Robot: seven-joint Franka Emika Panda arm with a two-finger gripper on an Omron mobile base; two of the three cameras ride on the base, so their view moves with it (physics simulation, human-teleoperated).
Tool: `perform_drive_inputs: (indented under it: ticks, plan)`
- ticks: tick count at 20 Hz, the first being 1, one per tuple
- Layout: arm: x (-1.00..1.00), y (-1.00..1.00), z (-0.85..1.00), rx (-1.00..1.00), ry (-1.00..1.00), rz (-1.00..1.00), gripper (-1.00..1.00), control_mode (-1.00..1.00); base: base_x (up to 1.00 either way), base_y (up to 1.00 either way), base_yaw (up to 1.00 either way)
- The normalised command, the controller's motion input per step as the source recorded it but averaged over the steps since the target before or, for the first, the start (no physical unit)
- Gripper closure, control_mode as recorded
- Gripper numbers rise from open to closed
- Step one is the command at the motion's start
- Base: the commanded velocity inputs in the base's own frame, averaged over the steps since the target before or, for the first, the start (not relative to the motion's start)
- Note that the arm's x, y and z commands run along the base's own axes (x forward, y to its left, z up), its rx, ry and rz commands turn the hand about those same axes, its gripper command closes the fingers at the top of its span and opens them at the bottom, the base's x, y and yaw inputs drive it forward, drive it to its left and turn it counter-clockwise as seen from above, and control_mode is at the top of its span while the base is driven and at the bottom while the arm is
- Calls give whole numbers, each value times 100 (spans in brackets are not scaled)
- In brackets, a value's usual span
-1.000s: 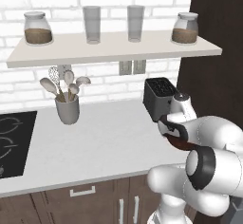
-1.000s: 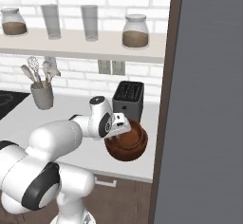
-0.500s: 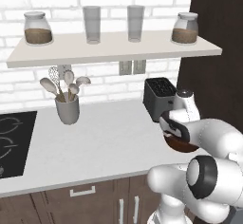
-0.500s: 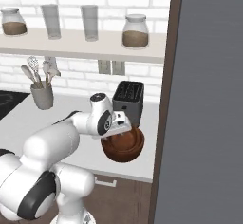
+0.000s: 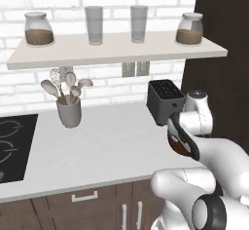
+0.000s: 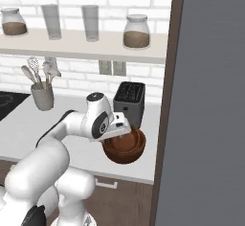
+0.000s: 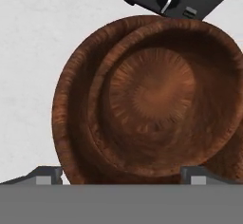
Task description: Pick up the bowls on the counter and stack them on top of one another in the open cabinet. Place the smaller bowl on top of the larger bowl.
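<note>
Lifting slightly since a second ago, my claw (image 6: pixel 125 133) is open over the nested bowls (image 6: pixel 125 147), toaster (image 6: pixel 129 102) at twelve o'clock, cabinet placement pending.

Kitchen: stove top (image 5: pixel 12 146), toaster (image 5: pixel 166 100), utensil cup (image 5: pixel 69 112).

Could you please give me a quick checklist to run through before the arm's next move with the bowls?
1. Smaller bowl sits inside the larger bowl: ok, nested though off-centre.
2. Gripper is over the bowls: ok.
3. Fingers clamped on a rim: not ok, the fingers are open.
4. Bowls clear of the toaster: not ok, it stands close behind them.
5. Bowls are inside the cabinet: not ok, they sit at the counter edge.
</note>
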Motion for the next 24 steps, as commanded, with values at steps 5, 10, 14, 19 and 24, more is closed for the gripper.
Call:
perform_drive_inputs:
  ticks: [5, 10, 14, 19, 24]
  plan:
    - [1, 13, -18, 2, 0, 0, -100, -100, 0, 0, 0]
    - [25, 1, -24, 0, 0, 1, -100, -100, 0, 0, 0]
    - [45, 0, -38, -2, 4, 4, -100, -100, 0, 0, 0]
    - [21, 0, -44, -2, 8, 6, -100, -100, 0, 0, 0]
    - [-63, 0, -6, 0, 0, 2, -100, -100, 0, 0, 0]
